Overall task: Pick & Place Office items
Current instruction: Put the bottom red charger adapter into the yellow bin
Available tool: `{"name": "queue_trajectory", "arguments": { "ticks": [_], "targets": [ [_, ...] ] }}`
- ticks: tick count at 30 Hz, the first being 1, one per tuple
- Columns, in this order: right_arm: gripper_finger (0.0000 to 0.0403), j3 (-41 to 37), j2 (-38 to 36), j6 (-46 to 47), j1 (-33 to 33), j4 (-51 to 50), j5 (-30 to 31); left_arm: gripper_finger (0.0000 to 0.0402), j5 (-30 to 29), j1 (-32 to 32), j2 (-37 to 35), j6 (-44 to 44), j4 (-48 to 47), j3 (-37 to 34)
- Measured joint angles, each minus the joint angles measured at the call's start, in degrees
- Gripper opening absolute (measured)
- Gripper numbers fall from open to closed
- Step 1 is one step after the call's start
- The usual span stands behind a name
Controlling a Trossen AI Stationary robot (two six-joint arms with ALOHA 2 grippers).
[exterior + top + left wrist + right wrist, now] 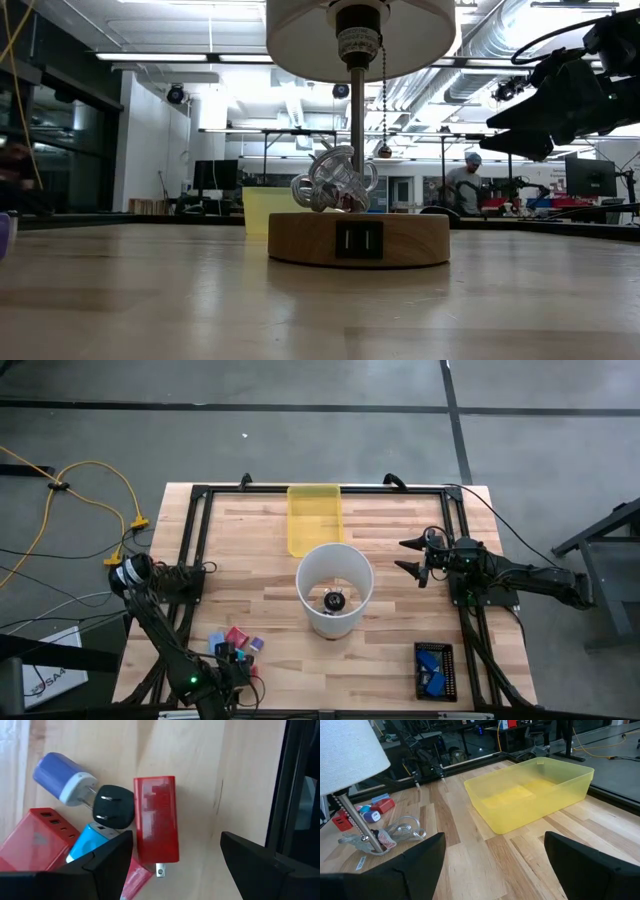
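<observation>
Chargers look light, rigid and slick, so the partly open left gripper (175, 857) should pinch the glossy red rectangular plastic charger (156, 820) across its long flat sides.

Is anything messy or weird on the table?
The little chargers and plugs lie jumbled in a heap near the left gripper, pointing every way. A clear cord is bunched in a tangle on the lamp's wooden base. The yellow tray sits neatly and looks empty.

One yellow tray (314, 518), one lamp (334, 589), two arms.
</observation>
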Motion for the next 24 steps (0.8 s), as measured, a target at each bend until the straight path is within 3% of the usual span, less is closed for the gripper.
{"name": "queue_trajectory", "arguments": {
  "ticks": [5,17,24],
  "targets": [
    [0.0327,0.0,0.0,0.0,0.0,0.0,0.0,0.0286,0.0,-0.1,0.3,0.2,0.4,0.0],
    [0.0326,0.0,0.0,0.0,0.0,0.0,0.0,0.0211,-0.1,0.2,0.3,0.4,0.3,0.0],
    [0.0326,0.0,0.0,0.0,0.0,0.0,0.0,0.0200,-0.6,0.6,0.3,-0.6,0.4,0.0]
  ]
}}
